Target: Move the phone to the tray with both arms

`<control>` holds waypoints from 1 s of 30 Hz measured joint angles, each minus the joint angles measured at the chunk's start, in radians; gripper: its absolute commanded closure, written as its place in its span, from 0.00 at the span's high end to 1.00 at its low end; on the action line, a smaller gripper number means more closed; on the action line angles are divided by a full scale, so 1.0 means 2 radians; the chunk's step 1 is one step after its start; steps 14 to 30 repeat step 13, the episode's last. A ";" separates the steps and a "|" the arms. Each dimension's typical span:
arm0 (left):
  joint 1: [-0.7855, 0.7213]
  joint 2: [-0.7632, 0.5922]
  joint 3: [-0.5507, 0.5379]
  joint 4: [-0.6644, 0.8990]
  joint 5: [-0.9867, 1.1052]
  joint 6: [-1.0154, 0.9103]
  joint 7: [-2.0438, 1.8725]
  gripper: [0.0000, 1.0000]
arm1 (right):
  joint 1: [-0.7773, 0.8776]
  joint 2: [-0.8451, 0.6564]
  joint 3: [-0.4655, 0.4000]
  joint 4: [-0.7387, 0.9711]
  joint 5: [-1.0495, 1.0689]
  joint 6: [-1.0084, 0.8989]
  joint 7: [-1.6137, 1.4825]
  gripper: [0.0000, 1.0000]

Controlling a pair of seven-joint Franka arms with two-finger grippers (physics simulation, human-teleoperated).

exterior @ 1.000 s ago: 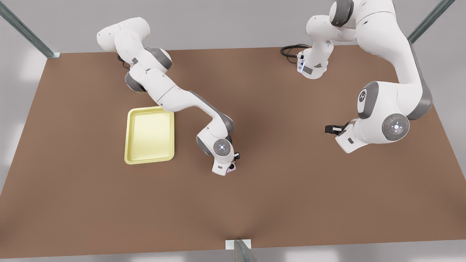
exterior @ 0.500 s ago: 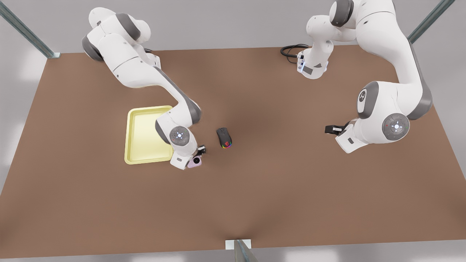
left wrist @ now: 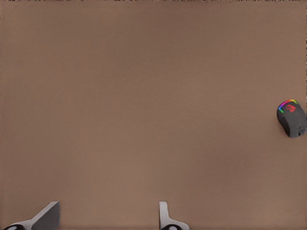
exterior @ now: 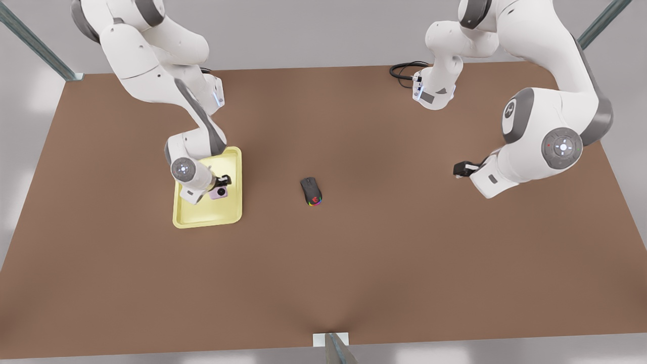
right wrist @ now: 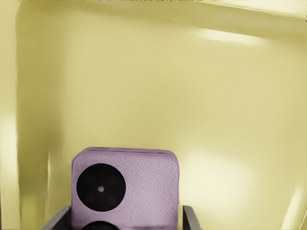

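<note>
Surface, front view: brown table [exterior: 384,263], flat matte top, grey floor around it, metal struts at the far corners and a bracket at the near edge.
Tray, front view: pale yellow tray [exterior: 233,210] on the front view's left half of the table, long side running near to far.
Right gripper, front view: right gripper [exterior: 221,185] over the tray, pinching the phone [exterior: 219,192]; phone sits above the tray floor, inside the rim line.
Left gripper, front view: left gripper [exterior: 461,169] on the front view's right, hanging over bare table, this arm has begun to move.
Mouse, front view: black mouse [exterior: 311,191] with rainbow lights between the two arms, well apart from the tray.
Cable, front view: black cable [exterior: 404,68] looped at the far edge by the arm base.
Open room, front view: near half of the table bare right to the edge.
Left wrist view: fingers [left wrist: 168,218] spread with nothing between them, brown top below, mouse [left wrist: 291,118] off to one side.
Right wrist view: lilac phone [right wrist: 125,184] clamped between the two fingers [right wrist: 189,218], black camera circles facing the lens; tray [right wrist: 201,86] floor behind it, raised rim along two sides.
</note>
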 measured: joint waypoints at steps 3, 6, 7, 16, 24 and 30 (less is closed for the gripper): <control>0.000 -0.012 0.000 -0.007 0.001 0.009 -0.001 1.00 | -0.011 -0.011 -0.002 0.026 -0.001 0.013 -0.015 1.00; 0.000 -0.015 0.000 -0.009 0.002 0.014 -0.001 1.00 | -0.007 -0.028 -0.009 0.214 -0.002 -0.087 -0.023 1.00; 0.000 -0.018 -0.001 -0.010 0.002 0.015 -0.001 1.00 | 0.004 -0.026 -0.018 0.293 -0.003 -0.133 -0.023 1.00; 0.000 -0.021 0.000 -0.011 0.007 0.016 -0.001 1.00 | 0.025 -0.015 -0.054 0.468 -0.004 -0.350 -0.026 1.00; 0.000 -0.021 0.000 -0.011 0.007 0.016 -0.001 1.00 | 0.025 -0.015 -0.054 0.468 -0.004 -0.350 -0.026 1.00; 0.000 -0.021 0.000 -0.011 0.007 0.016 -0.001 1.00 | 0.025 -0.015 -0.054 0.468 -0.004 -0.350 -0.026 1.00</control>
